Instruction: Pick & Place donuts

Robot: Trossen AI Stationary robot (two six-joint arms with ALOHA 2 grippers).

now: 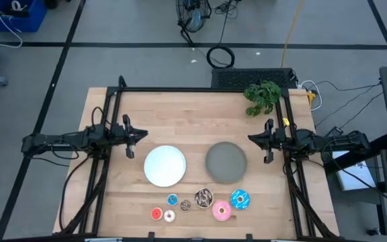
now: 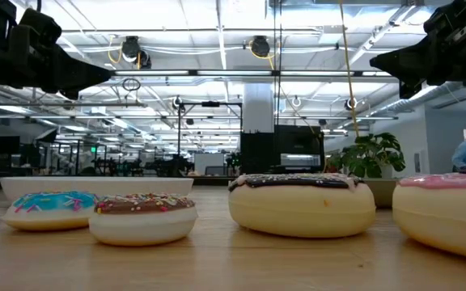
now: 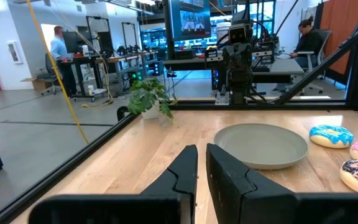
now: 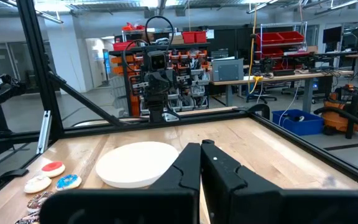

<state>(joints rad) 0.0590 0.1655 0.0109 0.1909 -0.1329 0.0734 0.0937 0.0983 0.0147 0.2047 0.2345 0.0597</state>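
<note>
Several donuts lie flat near the table's front edge: blue sprinkled [image 1: 240, 199], pink [image 1: 222, 212], brown sprinkled [image 1: 203, 197], and tiny blue [image 1: 173, 199], brown [image 1: 185, 205], red [image 1: 156, 214] and white [image 1: 169, 216] ones. The white plate [image 1: 164, 165] and grey plate [image 1: 226, 162] sit side by side behind them. My left gripper [image 1: 142, 137] hovers at the table's left, level, shut but for a thin slit [image 3: 202, 149], holding nothing. My right gripper [image 1: 252, 138] hovers at the right, shut [image 4: 201, 146] and bare. Both stand well above and behind the donuts.
A potted plant [image 1: 262, 96] stands at the far right corner. Black frame rails [image 1: 200, 90] run along the far edge and both sides of the table. Bare wood lies between the grippers and behind the plates.
</note>
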